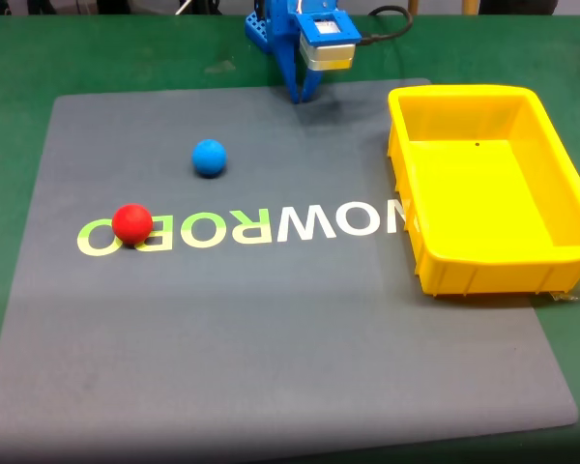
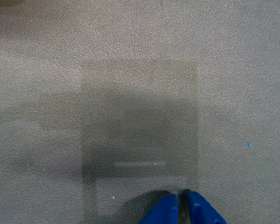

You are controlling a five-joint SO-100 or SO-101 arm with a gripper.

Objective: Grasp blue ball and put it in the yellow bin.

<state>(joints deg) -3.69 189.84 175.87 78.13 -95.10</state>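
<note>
The blue ball (image 1: 210, 157) rests on the grey mat (image 1: 271, 329), left of centre in the fixed view. At the mat's right edge stands the yellow bin (image 1: 493, 246), with nothing inside it. My blue gripper (image 1: 301, 96) points straight down at the mat's far edge, well behind and to the right of the ball. Its fingertips (image 2: 167, 207) in the wrist view sit close together with just a thin gap, and nothing is held between them. Below them lies plain grey mat with the arm's shadow.
A red ball (image 1: 132, 223) sits on the mat's printed lettering (image 1: 242, 229), left of and nearer than the blue ball. Green table surface (image 1: 126, 53) surrounds the mat. The arm's blue base (image 1: 261, 27) stands at the far edge.
</note>
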